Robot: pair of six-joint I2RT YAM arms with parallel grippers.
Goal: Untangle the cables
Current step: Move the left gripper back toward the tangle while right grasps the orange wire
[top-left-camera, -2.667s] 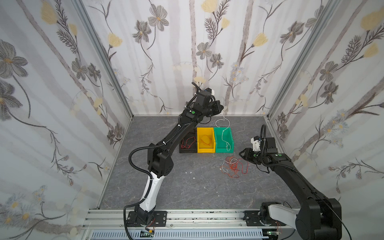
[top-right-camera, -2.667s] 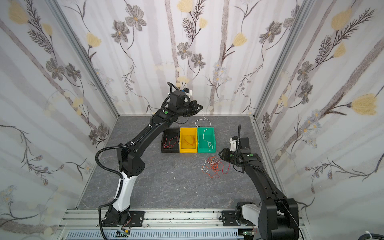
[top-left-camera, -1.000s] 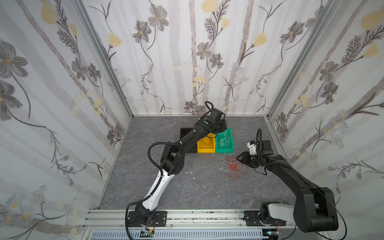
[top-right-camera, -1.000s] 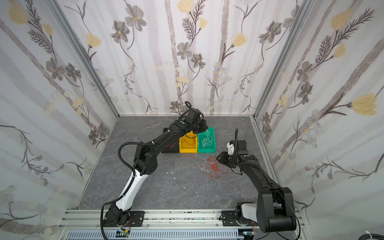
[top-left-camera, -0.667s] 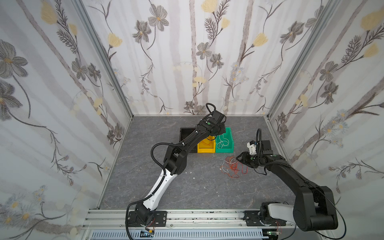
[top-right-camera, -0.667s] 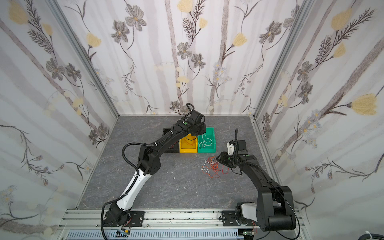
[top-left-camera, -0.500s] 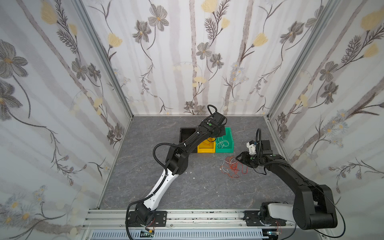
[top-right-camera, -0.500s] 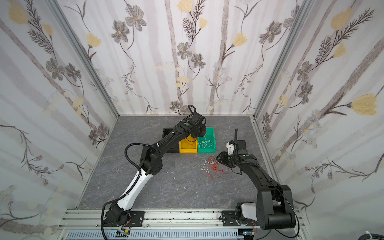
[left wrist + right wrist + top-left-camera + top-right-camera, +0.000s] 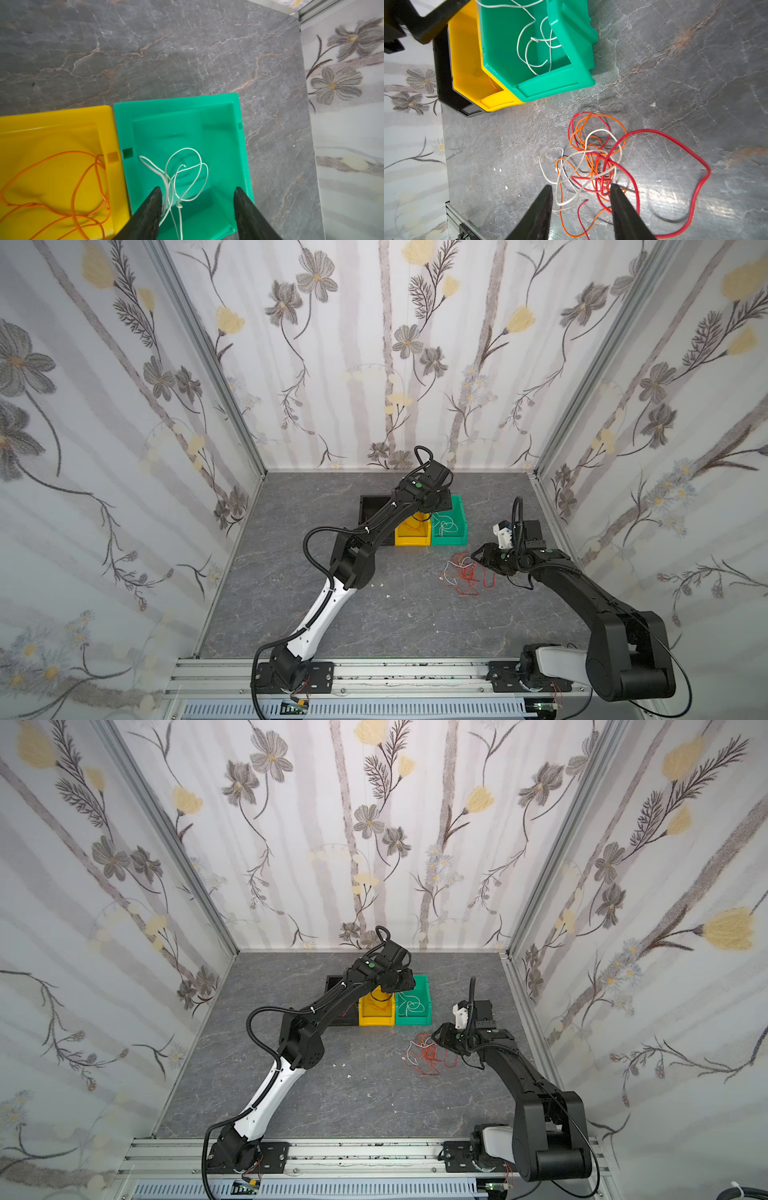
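A tangle of red, orange and white cables [image 9: 593,158] lies on the grey table, also in both top views [image 9: 465,576] [image 9: 428,1056]. My right gripper [image 9: 580,187] is open just above its near edge, with loose strands showing between the fingers and nothing pinched. A single white cable [image 9: 182,172] lies curled inside the green bin [image 9: 241,145]. My left gripper [image 9: 197,193] hangs open over that bin, and the white cable runs close past one finger [image 9: 152,201]. An orange cable [image 9: 62,187] lies in the yellow bin [image 9: 108,116].
Three bins stand in a row at the back of the table: black [image 9: 370,506], yellow [image 9: 411,537], green [image 9: 459,510]. The left arm [image 9: 374,526] stretches over the black and yellow bins. Floral walls close in three sides. Small white scraps [image 9: 506,188] dot the table.
The left arm came down from high over the bins with the white cable, then its gripper opened and the cable now lies in the green bin. The right arm barely moved.
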